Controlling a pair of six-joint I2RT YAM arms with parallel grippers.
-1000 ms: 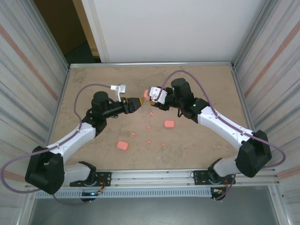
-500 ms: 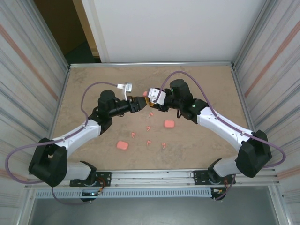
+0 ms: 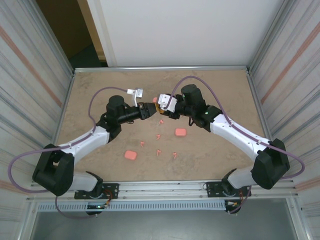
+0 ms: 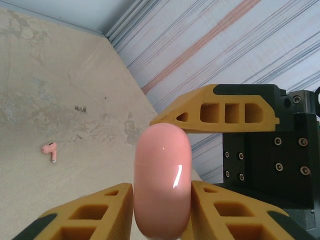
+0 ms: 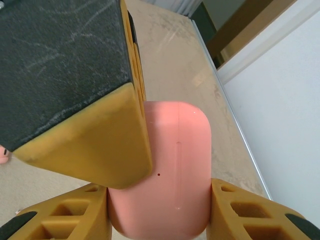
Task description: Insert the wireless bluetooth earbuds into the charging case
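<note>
A pink charging case (image 3: 155,100) hangs above the table's middle, held between both arms. My right gripper (image 5: 160,212) is shut on its narrow rounded edges, with the lid seam running lengthwise. My left gripper (image 4: 162,202) comes from the left, and its yellow fingers (image 4: 95,212) press the case's (image 4: 162,180) broad flat sides. In the right wrist view a left finger (image 5: 85,125) overlaps the case (image 5: 175,165). Several small pink earbuds (image 3: 158,136) lie on the table below, and one earbud (image 4: 49,149) lies in the left wrist view.
Two more closed pink cases lie on the table, one (image 3: 180,132) right of the earbuds and one (image 3: 130,155) nearer the front left. Striped metal walls (image 3: 35,75) stand on both sides and a rail (image 3: 165,187) runs along the near edge.
The left arm has reached right to the case that the right gripper holds, and its jaws have closed onto it. The right arm has stayed nearly still.
</note>
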